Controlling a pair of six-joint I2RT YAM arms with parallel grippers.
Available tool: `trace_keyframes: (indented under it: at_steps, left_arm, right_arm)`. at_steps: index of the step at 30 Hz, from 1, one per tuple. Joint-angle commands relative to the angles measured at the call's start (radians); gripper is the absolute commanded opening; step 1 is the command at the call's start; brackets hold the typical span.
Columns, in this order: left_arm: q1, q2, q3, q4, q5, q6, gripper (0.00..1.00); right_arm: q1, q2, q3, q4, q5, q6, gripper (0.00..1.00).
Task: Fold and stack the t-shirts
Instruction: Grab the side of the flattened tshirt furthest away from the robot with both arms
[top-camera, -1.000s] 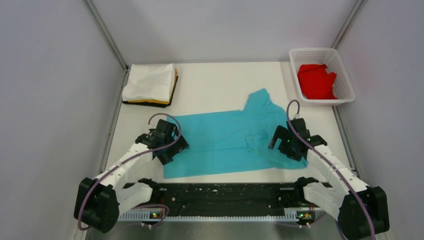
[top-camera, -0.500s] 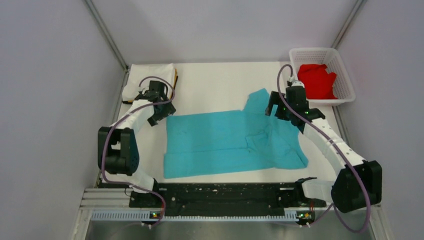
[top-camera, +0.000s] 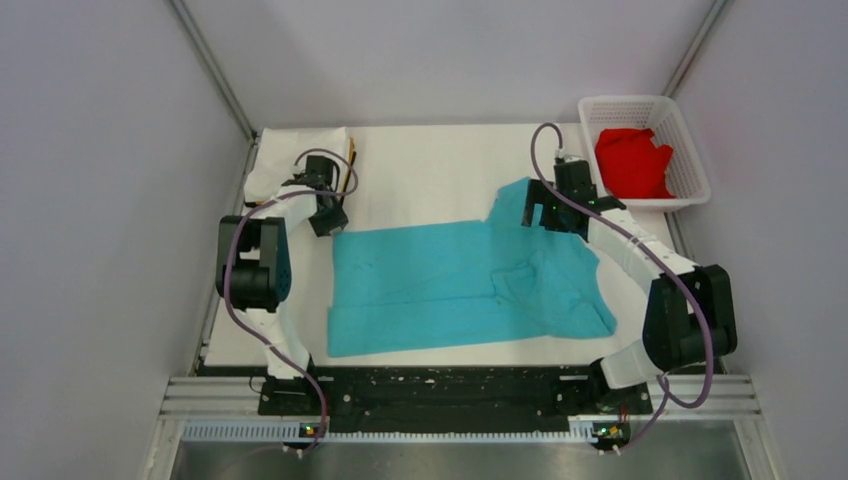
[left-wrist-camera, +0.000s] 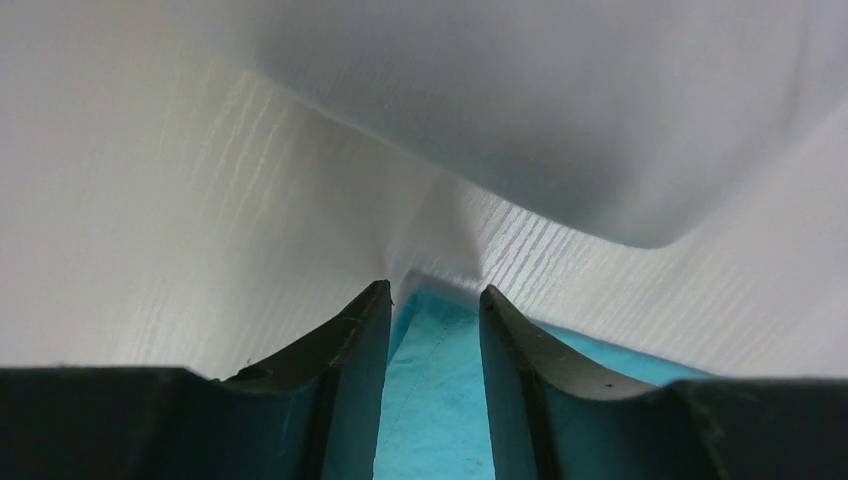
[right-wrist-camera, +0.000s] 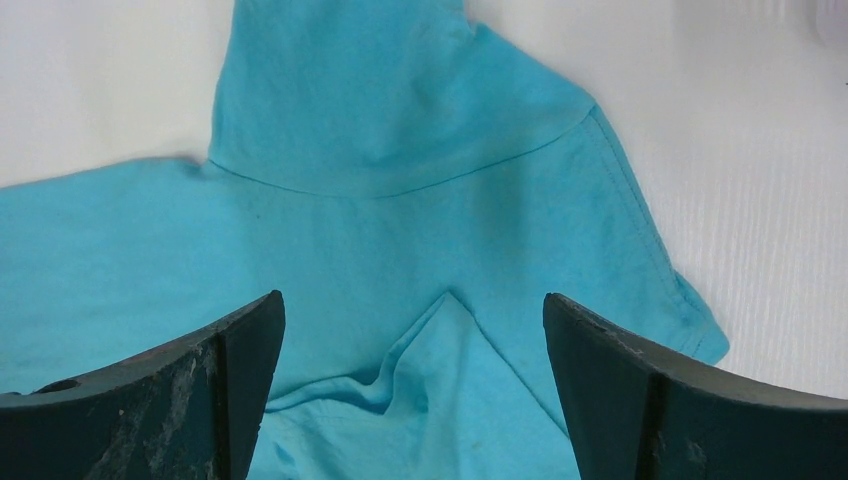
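A turquoise-blue short-sleeved cloth t-shirt (top-camera: 450, 285) lies spread on the white counter (top-camera: 430, 160), mostly flat, with one sleeve pointing to the far side and some rumpled folds toward its right end. The left claw (left-wrist-camera: 435, 300) sits at the shirt's far left corner with its dark fingers (left-wrist-camera: 350, 340) only narrowly apart; the corner of the cloth shows in the gap between them (whether they press on it I cannot tell). The right claw (right-wrist-camera: 412, 300) hangs over the shirt's far sleeve with its jaws spread wide, holding nothing. Beyond the turquoise shirt's far left corner rests a folded white t-shirt (top-camera: 295, 160) lying on top of a folded orange-yellow t-shirt (top-camera: 351, 162), of which only an edge shows. Beyond the turquoise shirt's far right side stands a white plastic lattice basket (top-camera: 640, 102) with a crumpled bright red t-shirt (top-camera: 632, 162) inside it.
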Motion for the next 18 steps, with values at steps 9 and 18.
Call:
trace_keyframes:
  at_steps: [9,18]
  left_arm:
    - [0.002,0.022,-0.041,0.053,0.023,0.017,0.30]
    - [-0.001,0.002,-0.097,0.045,0.051,0.010,0.00]
  right_arm:
    - [-0.016,0.023,0.061,0.026,-0.007,-0.025,0.99]
    - [-0.017,0.045,0.093,0.026,-0.010,-0.021,0.99]
